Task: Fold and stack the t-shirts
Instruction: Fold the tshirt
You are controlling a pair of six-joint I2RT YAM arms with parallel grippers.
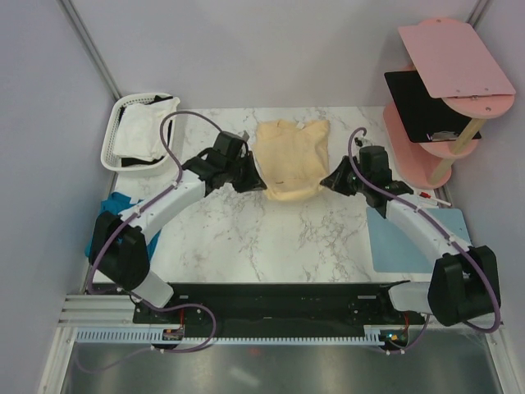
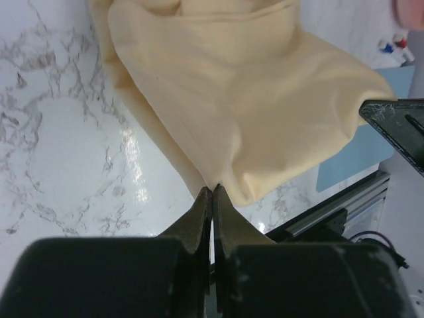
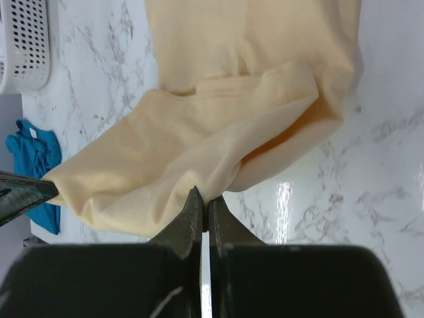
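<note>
The pale yellow-cream t-shirt (image 1: 291, 158) lies partly folded at the table's far middle, its near part lifted between both arms. My left gripper (image 1: 256, 175) is shut on its left edge; the pinch shows in the left wrist view (image 2: 212, 187) with the yellow-cream t-shirt (image 2: 245, 99) hanging beyond. My right gripper (image 1: 328, 181) is shut on its right edge, seen in the right wrist view (image 3: 203, 196) with the yellow-cream t-shirt (image 3: 199, 146) draped ahead. The teal blue t-shirt (image 1: 115, 209) lies crumpled at the table's left edge, also in the right wrist view (image 3: 36, 156). The white t-shirt (image 1: 141, 131) sits in the basket.
A white slotted basket (image 1: 115, 119) stands at the far left. A light-blue mat (image 1: 418, 238) lies at the right under my right arm. A pink tiered stand (image 1: 447, 90) with a black panel stands at the far right.
</note>
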